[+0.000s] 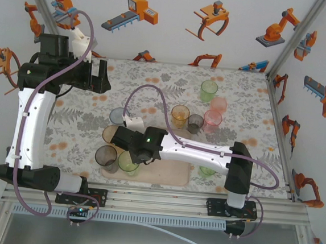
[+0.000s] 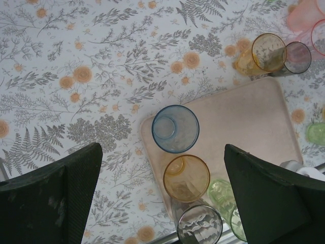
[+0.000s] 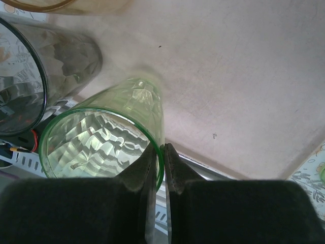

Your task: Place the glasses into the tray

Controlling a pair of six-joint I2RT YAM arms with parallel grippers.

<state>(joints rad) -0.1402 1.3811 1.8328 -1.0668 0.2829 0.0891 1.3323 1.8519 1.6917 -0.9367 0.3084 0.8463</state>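
My right gripper (image 3: 163, 147) is shut on the rim of a green glass (image 3: 101, 137), one finger inside and one outside its wall. The glass is at the near left corner of the pale pink tray (image 3: 244, 76); I cannot tell whether its base touches. In the top view this gripper (image 1: 132, 156) and green glass (image 1: 126, 163) are beside a grey glass (image 1: 106, 157). A blue glass (image 2: 175, 128) and an orange glass (image 2: 186, 178) also stand along the tray's (image 2: 249, 122) left end. My left gripper (image 1: 102, 75) is open and empty, high above the table's far left.
On the floral cloth beyond the tray stand an orange glass (image 1: 180, 115), a grey one (image 1: 195, 122), two pink ones (image 1: 214, 114) and a green one (image 1: 208, 90). Another green glass (image 1: 207, 171) sits under the right forearm. The table's metal rail (image 1: 162, 200) runs just in front of the tray.
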